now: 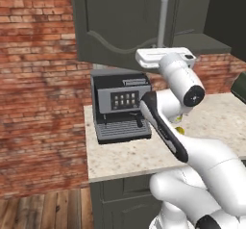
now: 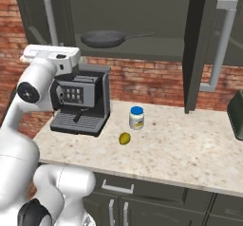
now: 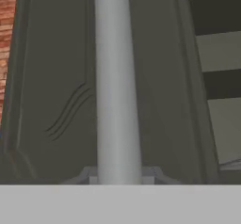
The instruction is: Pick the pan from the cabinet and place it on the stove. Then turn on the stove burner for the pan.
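The cabinet (image 2: 142, 11) stands open above the counter. On its shelf lies the pan (image 2: 102, 39), dark and round, its thin handle pointing right. My gripper (image 3: 118, 176) is up at the left door (image 1: 115, 26), on the lower end of its vertical silver bar handle (image 3: 117, 77). In the hand view that bar runs down the middle, and the two small tips hug it on either side. The white hand (image 1: 163, 57) sits just under the handle (image 1: 164, 19), left of the pan and apart from it. The stove is out of view.
A black coffee machine (image 2: 80, 99) stands on the speckled counter (image 2: 180, 149) under my hand. A blue-lidded jar (image 2: 136, 117) and a small yellow-green fruit (image 2: 124, 138) sit mid-counter. The right cabinet door (image 2: 197, 44) hangs open over the counter. A dark object (image 2: 236, 113) is at the right edge.
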### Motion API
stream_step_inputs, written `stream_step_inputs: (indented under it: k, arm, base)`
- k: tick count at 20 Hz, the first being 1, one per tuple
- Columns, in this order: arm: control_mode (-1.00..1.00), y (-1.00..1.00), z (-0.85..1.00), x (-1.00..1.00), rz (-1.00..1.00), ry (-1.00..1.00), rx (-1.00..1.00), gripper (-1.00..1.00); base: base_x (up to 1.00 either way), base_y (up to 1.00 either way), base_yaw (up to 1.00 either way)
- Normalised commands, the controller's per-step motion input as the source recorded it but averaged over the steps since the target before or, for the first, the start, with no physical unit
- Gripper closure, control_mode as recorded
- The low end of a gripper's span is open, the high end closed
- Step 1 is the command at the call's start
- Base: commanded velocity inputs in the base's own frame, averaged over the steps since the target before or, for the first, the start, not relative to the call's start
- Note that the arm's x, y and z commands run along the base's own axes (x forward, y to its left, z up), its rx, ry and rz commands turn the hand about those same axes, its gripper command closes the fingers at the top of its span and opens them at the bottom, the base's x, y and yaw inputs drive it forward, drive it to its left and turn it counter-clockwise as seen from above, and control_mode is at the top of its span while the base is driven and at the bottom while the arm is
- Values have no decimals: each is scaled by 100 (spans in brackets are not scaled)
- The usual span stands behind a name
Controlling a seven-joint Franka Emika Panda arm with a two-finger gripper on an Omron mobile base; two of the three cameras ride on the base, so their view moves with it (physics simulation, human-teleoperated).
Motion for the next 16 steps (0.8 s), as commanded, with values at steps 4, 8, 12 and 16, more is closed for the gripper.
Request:
stream_step_inputs:
  k: [4,8,12,16]
  arm:
    - [-100,12,0,-62,0,0,0,100]
    - [-100,-8,0,-38,0,0,1,-100]
    - [-100,-21,0,-14,0,0,5,-100]
    - [-100,-31,0,-18,0,0,9,-100]
  base:
    - [0,0,0]
    - [0,0,0]
    - [0,0,0]
    - [0,0,0]
